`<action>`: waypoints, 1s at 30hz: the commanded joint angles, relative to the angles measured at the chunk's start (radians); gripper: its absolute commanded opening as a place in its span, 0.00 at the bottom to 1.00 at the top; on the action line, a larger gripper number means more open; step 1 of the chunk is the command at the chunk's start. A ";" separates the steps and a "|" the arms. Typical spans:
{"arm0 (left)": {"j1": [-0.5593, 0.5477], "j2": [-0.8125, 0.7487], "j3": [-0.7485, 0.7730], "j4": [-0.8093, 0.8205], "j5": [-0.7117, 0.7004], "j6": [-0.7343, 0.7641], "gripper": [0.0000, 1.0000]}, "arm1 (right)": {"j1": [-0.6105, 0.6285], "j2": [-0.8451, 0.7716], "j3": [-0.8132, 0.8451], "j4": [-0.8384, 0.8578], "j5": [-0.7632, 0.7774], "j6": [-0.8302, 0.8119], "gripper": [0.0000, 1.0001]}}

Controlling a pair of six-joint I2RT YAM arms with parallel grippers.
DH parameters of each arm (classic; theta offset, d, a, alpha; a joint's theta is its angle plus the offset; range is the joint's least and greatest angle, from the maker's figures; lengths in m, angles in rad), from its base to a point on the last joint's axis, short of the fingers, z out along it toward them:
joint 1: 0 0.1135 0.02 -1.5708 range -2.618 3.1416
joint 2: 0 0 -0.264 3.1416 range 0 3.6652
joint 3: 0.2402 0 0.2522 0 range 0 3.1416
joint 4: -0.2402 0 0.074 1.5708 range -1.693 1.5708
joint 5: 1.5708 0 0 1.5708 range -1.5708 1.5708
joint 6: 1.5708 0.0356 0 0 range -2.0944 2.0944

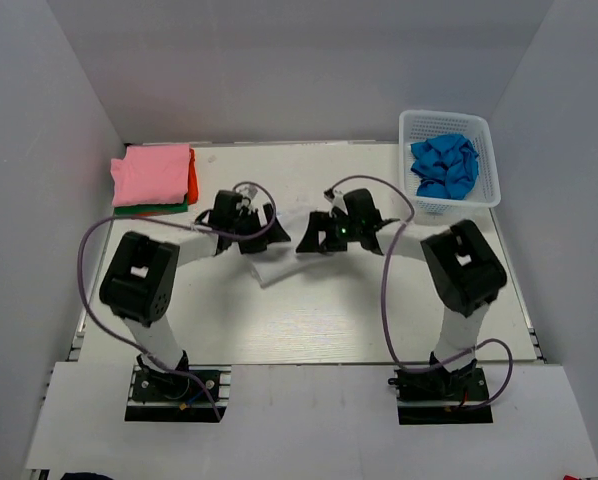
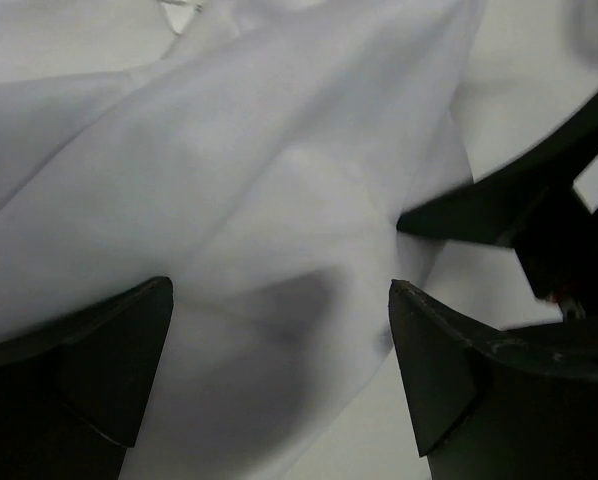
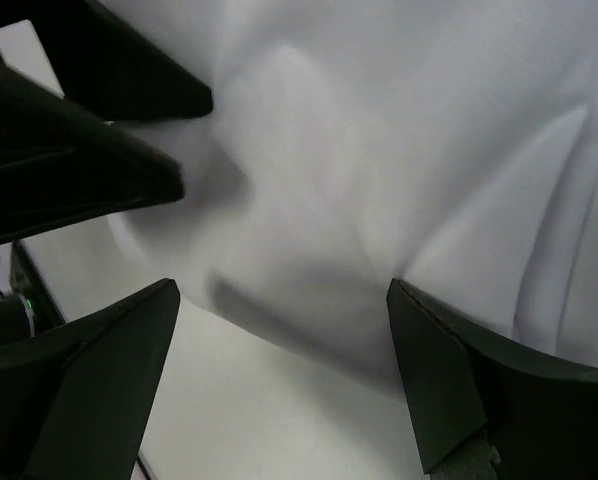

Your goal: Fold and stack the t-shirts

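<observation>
White mesh basket [image 1: 445, 205] set upright at far right corner of table [image 1: 309, 320], close to right wall [image 1: 569, 150]. Table top pale and matte, enclosed by plain grey-white panels: left wall [image 1: 39, 150], back wall [image 1: 299, 60]. Lighter board [image 1: 309, 420] laid along near edge. Small dark item [image 1: 84, 476] cut off at bottom edge, not identifiable. Pale patch [image 3: 249, 420] seen low in right wrist view, probably table top.
</observation>
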 commanded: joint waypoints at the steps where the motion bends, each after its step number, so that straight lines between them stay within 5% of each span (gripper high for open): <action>1: -0.082 -0.240 -0.206 -0.096 0.049 0.015 1.00 | 0.045 -0.199 -0.172 -0.062 0.011 -0.047 0.90; 6: -0.145 -0.664 -0.355 -0.206 -0.045 -0.023 1.00 | 0.125 -0.553 -0.407 -0.093 0.082 -0.088 0.90; 11: -0.145 -0.811 -0.326 -0.390 -0.291 -0.057 1.00 | 0.122 -0.710 -0.450 -0.064 0.152 -0.104 0.90; 19: -0.145 -0.677 -0.349 -0.489 -0.359 -0.124 0.96 | 0.115 -0.447 -0.207 -0.183 0.348 -0.101 0.88; 22: -0.145 -0.668 -0.384 -0.426 -0.306 -0.133 0.85 | 0.115 -0.346 -0.154 -0.168 0.340 -0.101 0.80; 26: -0.145 -0.657 -0.395 -0.415 -0.297 -0.133 0.56 | 0.116 -0.249 -0.099 -0.148 0.345 -0.084 0.67; 30: -0.145 -0.628 -0.395 -0.397 -0.286 -0.133 0.45 | 0.116 -0.206 -0.082 -0.162 0.357 -0.052 0.54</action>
